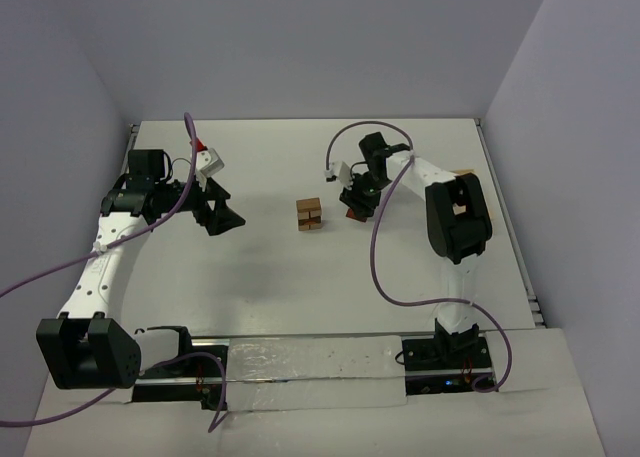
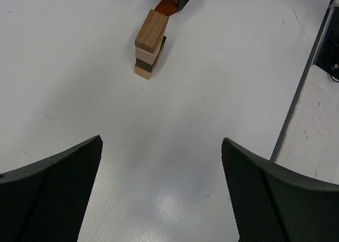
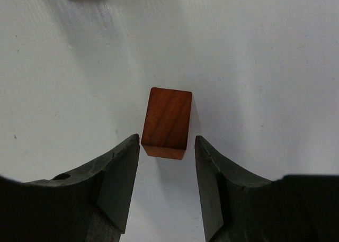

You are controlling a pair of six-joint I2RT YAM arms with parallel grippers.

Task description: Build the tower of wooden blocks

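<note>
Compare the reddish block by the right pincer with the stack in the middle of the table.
The reddish block is one piece in one red-brown colour; the stack is several pieces, pale, tan and dark. The reddish block lies low between the fingers of the open right pincer; the stack stands taller, with nothing around it. Both are wooden and rest on the table.

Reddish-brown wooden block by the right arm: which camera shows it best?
Right wrist: reddish-brown wooden block centred, unobstructed, between the right hand's fingers. Top external shows a speck under that hand; left wrist, a sliver at its top edge.
</note>
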